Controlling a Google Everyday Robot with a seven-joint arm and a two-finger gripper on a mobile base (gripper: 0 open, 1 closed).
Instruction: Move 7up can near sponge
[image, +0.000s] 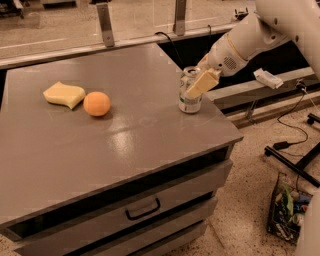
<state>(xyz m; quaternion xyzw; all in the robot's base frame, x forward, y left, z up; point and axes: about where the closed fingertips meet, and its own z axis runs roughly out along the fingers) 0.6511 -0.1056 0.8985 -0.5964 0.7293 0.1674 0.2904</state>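
The 7up can (188, 100) stands upright near the right edge of the grey cabinet top (125, 135). The gripper (196, 82) comes in from the right on the white arm and is right at the can's upper half, partly covering it. The pale-yellow sponge (64, 94) lies flat at the far left of the top, well apart from the can.
An orange ball (97, 103) sits just right of the sponge, between it and the can. The cabinet has drawers below with a handle (142, 210). A railing and ledge run behind. Cables and a stand base lie on the floor at right.
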